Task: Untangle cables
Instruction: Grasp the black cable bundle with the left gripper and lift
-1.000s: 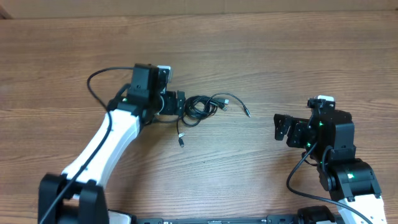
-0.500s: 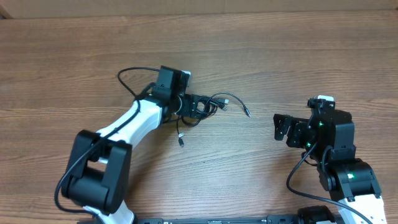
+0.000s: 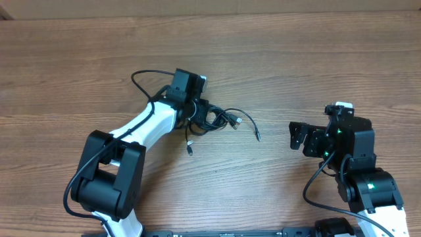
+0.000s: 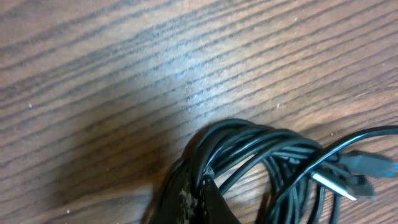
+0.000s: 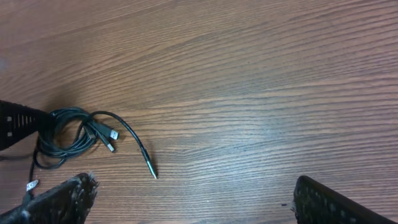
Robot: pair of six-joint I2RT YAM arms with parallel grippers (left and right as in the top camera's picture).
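the thin black cables [image 3: 216,118], a small tangle of loops with silver-tipped plugs, lay a little left of centre in the overhead view, on the brown wood-grain table [image 3: 296,59]. one free end trailed out to the right and ended in a slim straight plug [image 3: 257,136]. another dropped toward the bottom of the frame and ended in a small black plug [image 3: 189,150]. those loose tails looked like the easy part to me; the real knot was the coil itself.

the left gripper [image 3: 197,112] sat at the left edge of that coil, pressed together on the strands. in the left wrist view its dark fingers [image 4: 199,199] pinched the bunch at the bottom of the frame. i took that for an anchor grip, steadying the bundle so a strand could be drawn out.

the right gripper [image 3: 297,135] stood well apart at the right of the overhead frame, spread wide, holding nothing and facing the cables. i guessed it was placed there to come in for a free end, the straight plug being the nearest.
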